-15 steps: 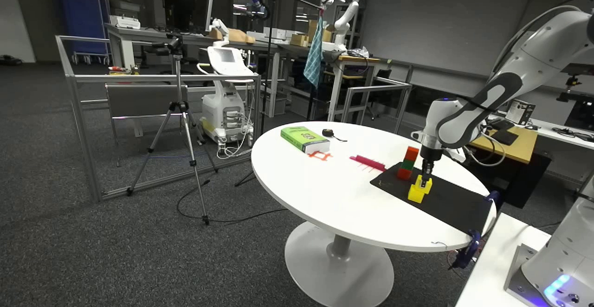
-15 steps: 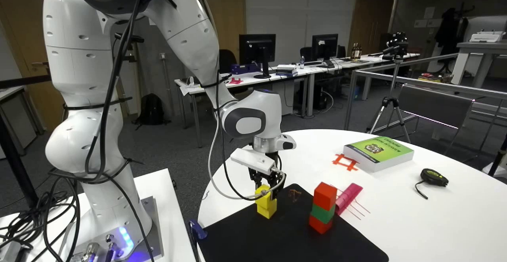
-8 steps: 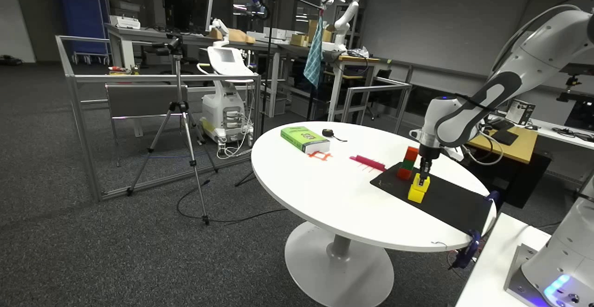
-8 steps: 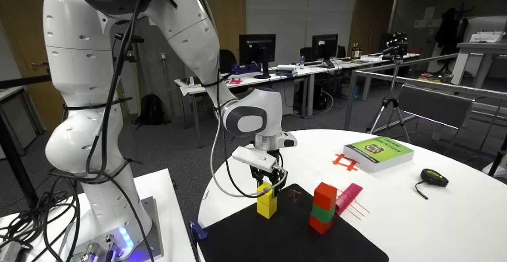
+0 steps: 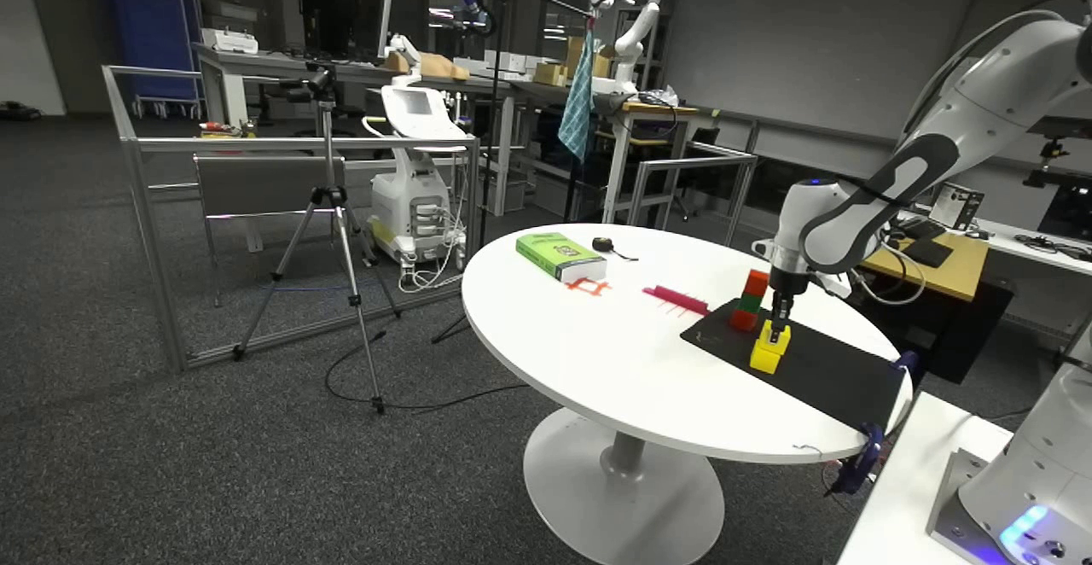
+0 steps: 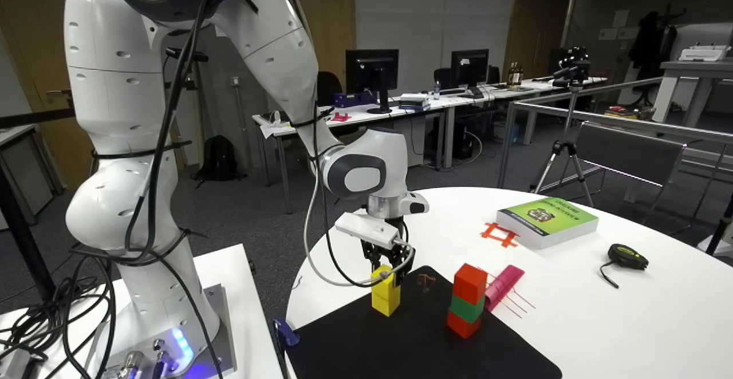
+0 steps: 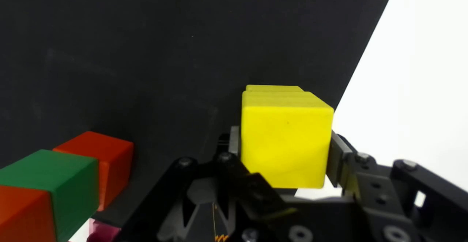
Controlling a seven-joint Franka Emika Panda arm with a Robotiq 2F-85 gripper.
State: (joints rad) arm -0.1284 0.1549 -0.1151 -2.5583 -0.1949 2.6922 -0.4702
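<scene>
Jaws are closed on the upper yellow block [image 7: 287, 147], gripping two opposite sides. It is over the black mat [image 6: 424, 347], directly above the lower yellow block [image 6: 386, 303]; contact between them is unconfirmed. A red-green-red stack [image 6: 467, 308] stands on the mat. A pink piece [image 6: 505, 286] lies on the bench [image 6: 607, 322], just beside the mat.

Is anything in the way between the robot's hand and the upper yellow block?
Nothing visible. In the wrist view, the hand grips the upper yellow block directly, fingers against opposite sides. The red-and-green stack stands off to one side, not between them.
</scene>
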